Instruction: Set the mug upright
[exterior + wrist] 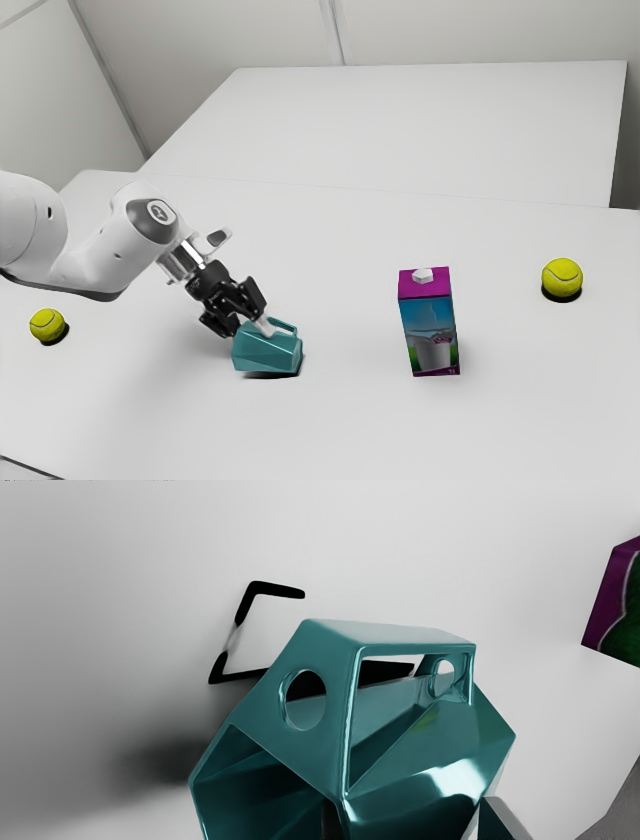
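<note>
The teal mug lay on its side, to the exterior view's left of the carton, base toward the carton, mouth away from it. The gripper met it at the mouth end – whether clamped or loose, I couldn't tell. Righting it hinged, I judged, on swinging that mouth upward.

Okay, this arm looks slick. At the frame's left it's all smooth, rounded white shells with little dark screw-like dots. The wrist joint has a chunky grey cap carrying an oval badge, too small to read. Then comes a silvery collar, a pale stubby bracket, and a knobbly black gripper.
</note>
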{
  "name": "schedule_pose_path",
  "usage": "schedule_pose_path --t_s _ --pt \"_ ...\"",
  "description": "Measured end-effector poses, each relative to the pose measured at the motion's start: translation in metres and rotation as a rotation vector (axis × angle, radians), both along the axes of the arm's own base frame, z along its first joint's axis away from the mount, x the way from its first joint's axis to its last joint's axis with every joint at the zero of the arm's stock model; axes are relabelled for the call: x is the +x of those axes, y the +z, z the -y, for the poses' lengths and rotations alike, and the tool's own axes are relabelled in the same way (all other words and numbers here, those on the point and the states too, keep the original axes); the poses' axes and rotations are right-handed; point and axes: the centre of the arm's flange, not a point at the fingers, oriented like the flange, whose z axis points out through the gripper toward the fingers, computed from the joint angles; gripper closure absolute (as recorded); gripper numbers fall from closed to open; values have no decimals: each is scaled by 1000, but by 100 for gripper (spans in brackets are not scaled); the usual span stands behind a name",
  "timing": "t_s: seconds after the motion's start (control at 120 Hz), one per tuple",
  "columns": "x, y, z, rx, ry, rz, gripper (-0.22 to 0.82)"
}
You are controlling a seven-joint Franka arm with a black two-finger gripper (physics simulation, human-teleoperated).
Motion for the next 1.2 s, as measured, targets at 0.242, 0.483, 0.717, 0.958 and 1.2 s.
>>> schedule_pose_path --t_s 0.242,0.483,0.717,0.958,1.2 --pt "2 6 2 5 -10 23 63" --pt "4 36 17 -11 -42 97 76" --pt "5 50 19 -8 -63 131 78" --pt "5 61 19 30 -97 158 78" --pt "17 93 -6 166 -146 201 79"
